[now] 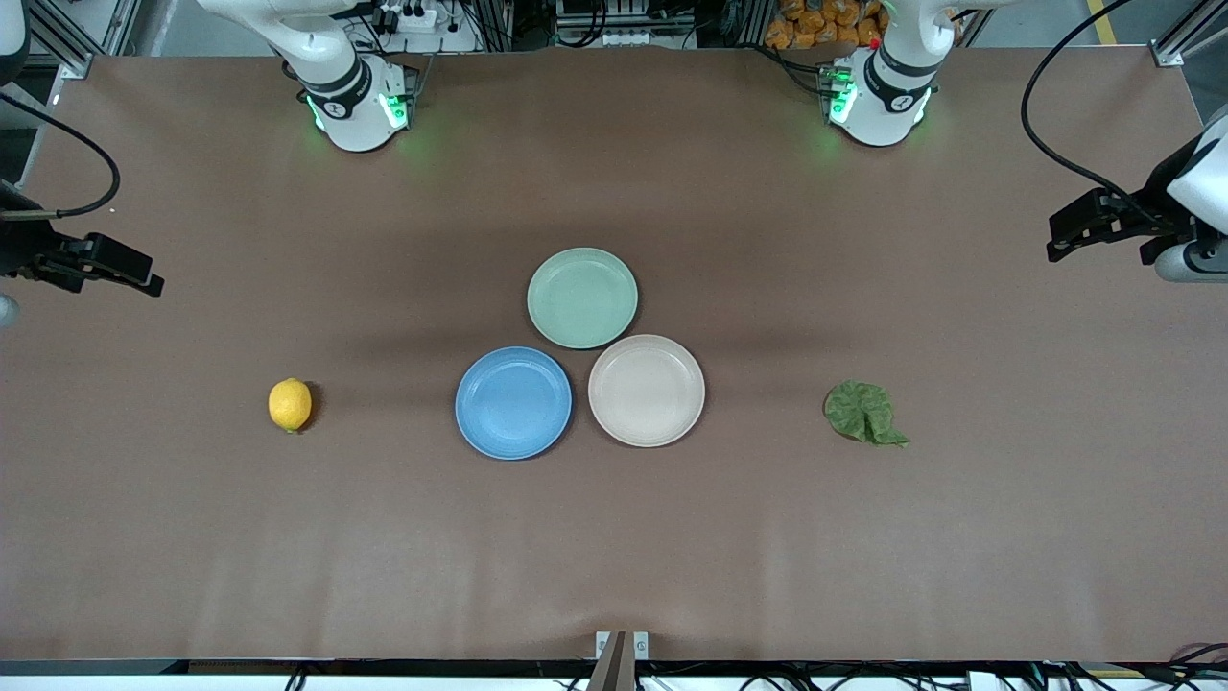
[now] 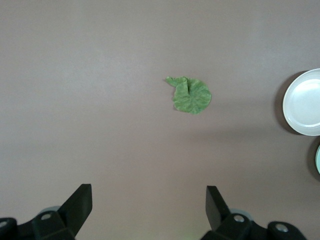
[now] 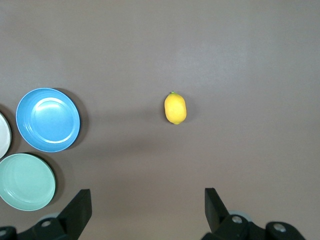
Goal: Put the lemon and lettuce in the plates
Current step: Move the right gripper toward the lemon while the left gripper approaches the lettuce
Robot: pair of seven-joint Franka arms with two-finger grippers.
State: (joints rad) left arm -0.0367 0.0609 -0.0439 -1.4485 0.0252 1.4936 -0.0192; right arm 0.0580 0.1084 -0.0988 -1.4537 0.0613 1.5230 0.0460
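Note:
The lemon [image 1: 290, 404] lies on the table toward the right arm's end, beside the blue plate [image 1: 513, 402]. The beige-pink plate [image 1: 646, 390] lies close to the blue one. The lettuce [image 1: 863, 413] lies toward the left arm's end, beside the beige-pink plate. Both plates hold nothing. My right gripper [image 1: 115, 264] hangs high over the table's right-arm end, open and empty [image 3: 148, 196], with the lemon [image 3: 175, 108] and blue plate [image 3: 48, 120] in its wrist view. My left gripper [image 1: 1084, 226] hangs high over the left-arm end, open and empty [image 2: 149, 192], with the lettuce [image 2: 190, 95] and beige-pink plate [image 2: 305, 102] in its wrist view.
A pale green plate [image 1: 582, 297] sits farther from the front camera than the other two plates and lies close to both. It also shows in the right wrist view [image 3: 26, 181]. The brown table [image 1: 614, 537] stretches bare around the objects.

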